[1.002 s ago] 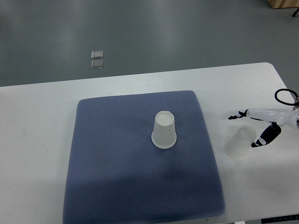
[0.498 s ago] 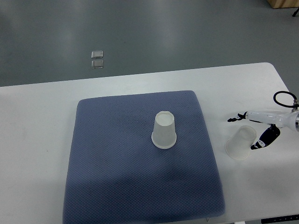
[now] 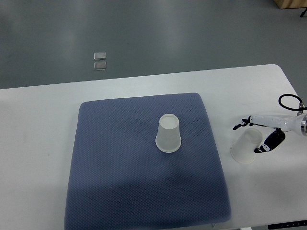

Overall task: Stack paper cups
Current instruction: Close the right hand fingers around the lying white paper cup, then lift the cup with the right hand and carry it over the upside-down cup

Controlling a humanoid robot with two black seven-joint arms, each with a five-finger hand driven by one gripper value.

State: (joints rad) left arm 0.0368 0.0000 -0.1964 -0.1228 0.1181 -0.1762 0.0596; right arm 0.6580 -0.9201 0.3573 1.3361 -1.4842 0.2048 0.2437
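The right hand (image 3: 261, 133) has its fingers spread, one long finger (image 3: 245, 122) reaching past the upper side of a translucent paper cup (image 3: 246, 146) and the black-tipped thumb (image 3: 268, 143) at the cup's right side; whether they press the cup cannot be told. That cup stands upside down on the white table (image 3: 38, 143), just right of the blue-grey mat (image 3: 120, 182). A second cup (image 3: 168, 133) stands upside down near the mat's middle
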